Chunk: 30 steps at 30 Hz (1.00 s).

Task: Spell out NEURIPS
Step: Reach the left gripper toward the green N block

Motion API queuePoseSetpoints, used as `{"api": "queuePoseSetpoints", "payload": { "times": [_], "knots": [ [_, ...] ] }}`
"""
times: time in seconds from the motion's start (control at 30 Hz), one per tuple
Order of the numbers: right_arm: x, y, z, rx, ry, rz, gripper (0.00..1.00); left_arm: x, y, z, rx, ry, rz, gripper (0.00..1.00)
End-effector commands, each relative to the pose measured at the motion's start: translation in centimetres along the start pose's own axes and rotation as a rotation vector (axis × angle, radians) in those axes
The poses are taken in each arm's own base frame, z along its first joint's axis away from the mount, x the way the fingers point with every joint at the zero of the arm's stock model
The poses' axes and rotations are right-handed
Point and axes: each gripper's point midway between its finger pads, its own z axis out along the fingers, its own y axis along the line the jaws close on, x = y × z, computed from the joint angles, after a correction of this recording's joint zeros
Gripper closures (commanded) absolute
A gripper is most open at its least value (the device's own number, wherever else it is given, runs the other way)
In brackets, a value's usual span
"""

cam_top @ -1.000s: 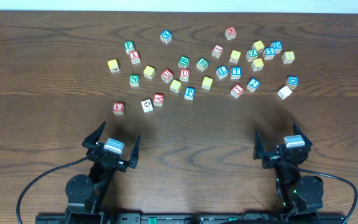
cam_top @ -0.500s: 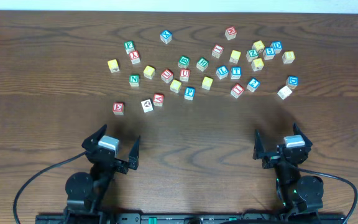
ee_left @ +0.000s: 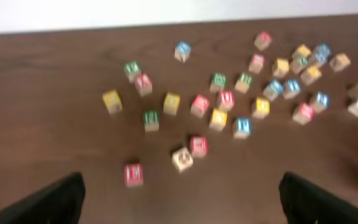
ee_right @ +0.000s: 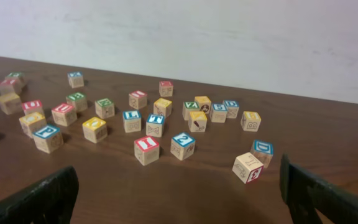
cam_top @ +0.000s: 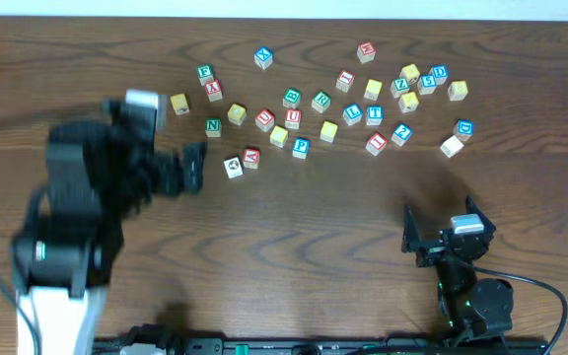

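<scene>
Shows NEURIPS unspelled, its pieces loose among other letter cubes (cam_top: pixel 263 57) strewn over the far half of the wooden table (cam_top: pixel 294 227): green N (cam_top: pixel 213 126) at left, blue P (cam_top: pixel 301 148) near the middle, red E (ee_left: pixel 133 174) alone at the front-left. Catches the left gripper (ee_left: pixel 182 180) lifted over that corner, blurred overhead, fingers spread wide, holding nothing. Finds the right gripper (ee_right: pixel 179 168) low near the table's front edge, equally wide apart and empty.
</scene>
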Motion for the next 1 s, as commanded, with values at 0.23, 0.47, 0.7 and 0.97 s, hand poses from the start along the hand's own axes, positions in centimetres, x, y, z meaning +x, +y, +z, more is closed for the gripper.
{"api": "queuePoseSetpoints", "payload": {
  "times": [0.23,0.47,0.7,0.97],
  "knots": [
    [0.0,-0.3,0.0,0.017,-0.001,0.014,0.01,-0.2,1.3,5.7,-0.015,0.198,-0.072,0.02],
    [0.0,-0.3,0.0,0.017,-0.001,0.013,0.01,0.7,2.3,8.5,-0.060,0.332,-0.229,0.02],
    [0.0,-0.3,0.0,0.017,-0.001,0.013,0.01,-0.2,4.0,12.0,-0.137,0.561,-0.250,0.02],
    [0.0,-0.3,0.0,0.017,-0.001,0.013,0.01,2.6,6.4,16.3,-0.165,0.733,-0.295,0.02]
  ]
}}
